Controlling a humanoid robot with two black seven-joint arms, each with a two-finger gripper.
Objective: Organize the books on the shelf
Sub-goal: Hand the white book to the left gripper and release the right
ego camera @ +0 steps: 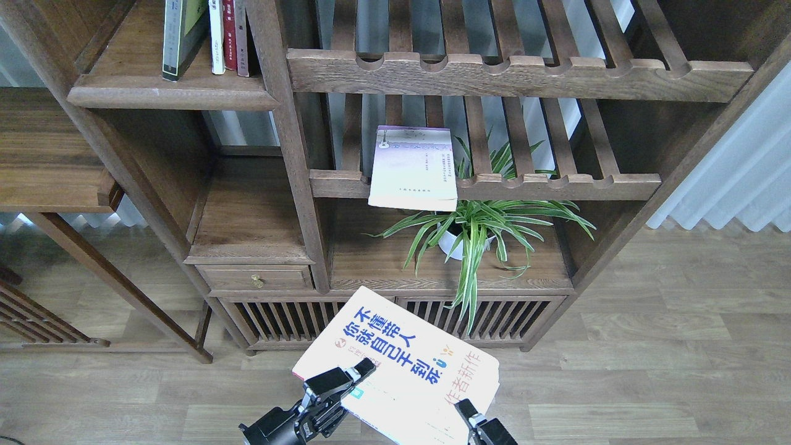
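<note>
Even daylight, sharp focus, soft shadows

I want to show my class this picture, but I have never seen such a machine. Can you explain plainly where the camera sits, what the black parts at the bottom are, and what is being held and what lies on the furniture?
The camera sits in a humanoid robot's head, looking forward and down. The black parts at the bottom are the ends of its two arms: the left gripper and the right gripper. The left one carries a large white book with bold black Chinese lettering, gripped at its near edge. Ahead stands a dark wooden bookcase. A pale lavender-white paperback lies on a slatted rack, overhanging its front rail. Below it grows a striped-leaf plant in a white pot. At top left, several books stand upright on a solid shelf board.
</note>
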